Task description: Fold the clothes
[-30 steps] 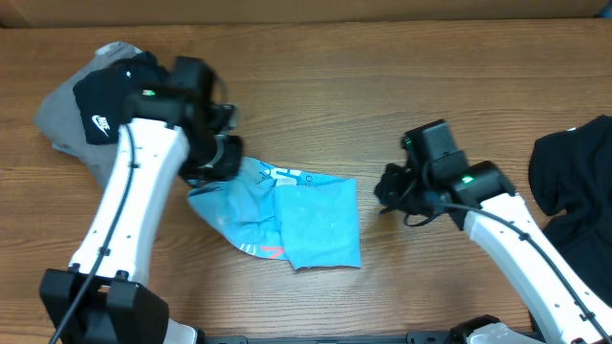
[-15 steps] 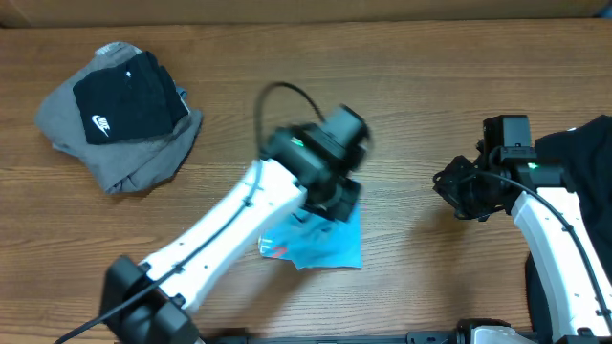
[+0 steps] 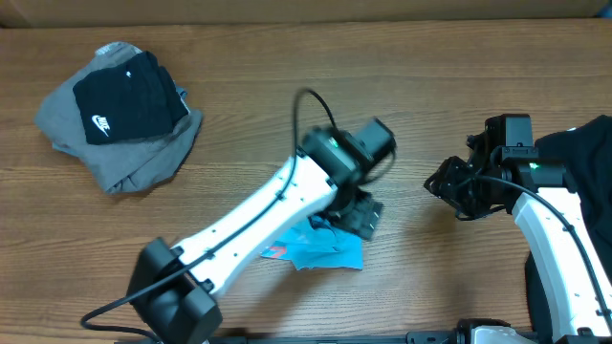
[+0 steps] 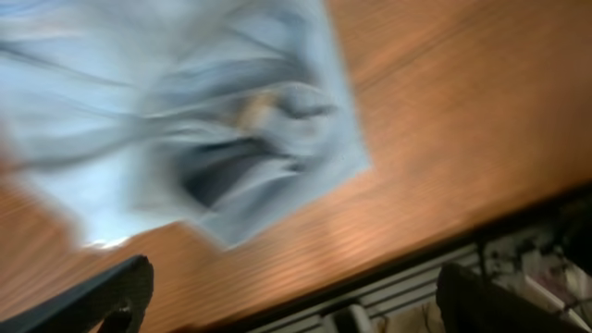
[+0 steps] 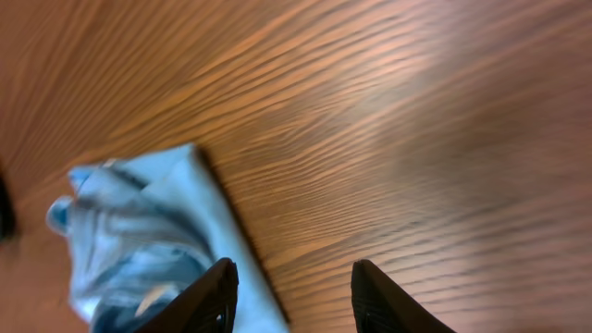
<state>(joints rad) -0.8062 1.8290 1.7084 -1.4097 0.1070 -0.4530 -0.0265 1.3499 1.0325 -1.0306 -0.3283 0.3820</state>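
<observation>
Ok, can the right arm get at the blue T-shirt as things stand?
Probably only the edge facing it. Bare table lies between the right tool and the blue T-shirt, but the left arm and left tool cover most of it.

One blue T-shirt (image 3: 330, 253), one grey garment (image 3: 148, 161), seemingly two black garments (image 3: 129, 100) (image 3: 585, 161), two robot arms (image 3: 258, 215) (image 3: 550, 225)

The surface (image 3: 287, 86) is showing smooth brown wood grain and is gleaming faintly. The light blue T-shirt (image 3: 335, 253) is lying as soft, matt, creased cloth, like the grey piece (image 3: 143, 167) and the black Nike piece (image 3: 134, 100). The left arm (image 3: 258, 208) is shining like glossy white plastic.
</observation>
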